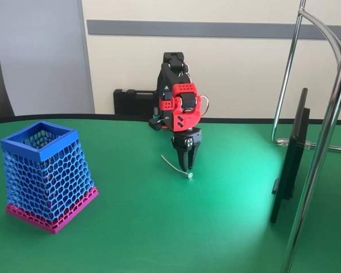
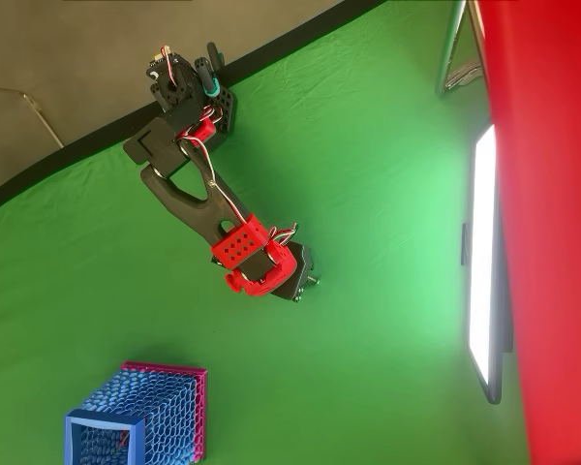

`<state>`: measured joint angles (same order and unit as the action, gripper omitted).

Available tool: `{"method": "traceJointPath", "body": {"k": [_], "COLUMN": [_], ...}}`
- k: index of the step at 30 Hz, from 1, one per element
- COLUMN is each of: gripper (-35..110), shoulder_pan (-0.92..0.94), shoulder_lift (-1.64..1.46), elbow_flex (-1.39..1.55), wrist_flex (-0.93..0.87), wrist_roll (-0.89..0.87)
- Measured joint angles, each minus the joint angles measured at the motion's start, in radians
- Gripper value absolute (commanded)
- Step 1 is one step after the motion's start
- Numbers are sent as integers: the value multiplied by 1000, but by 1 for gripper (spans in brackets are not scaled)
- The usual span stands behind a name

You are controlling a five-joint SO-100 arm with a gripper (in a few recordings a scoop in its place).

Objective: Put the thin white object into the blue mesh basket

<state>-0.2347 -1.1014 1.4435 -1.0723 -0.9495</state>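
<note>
The thin white object (image 1: 176, 166) lies on the green table, a curved strand with its small knob (image 1: 190, 176) toward the front. My gripper (image 1: 185, 167) points straight down from the red wrist, its black fingers part open at the strand's knob end. The strand's other end sticks out to the left of the tips. The blue mesh basket (image 1: 42, 173) with its magenta base stands upright well to the left, far from the gripper. In the overhead view the red wrist (image 2: 257, 262) covers the fingers, and the basket (image 2: 140, 417) sits at the bottom left.
A black monitor (image 1: 292, 156) stands edge-on to the right, beside chrome stand tubes (image 1: 324, 142). A black case (image 1: 133, 102) lies behind the arm's base at the table's far edge. Open green table stretches between gripper and basket.
</note>
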Motion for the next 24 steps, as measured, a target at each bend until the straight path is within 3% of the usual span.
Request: {"method": "traceJointPath", "body": {"k": [24], "gripper": [16], "shoulder_pan": [20], "shoulder_lift": [83], "elbow_flex": [-81], "wrist_flex": [-2], "wrist_roll": [49]}}
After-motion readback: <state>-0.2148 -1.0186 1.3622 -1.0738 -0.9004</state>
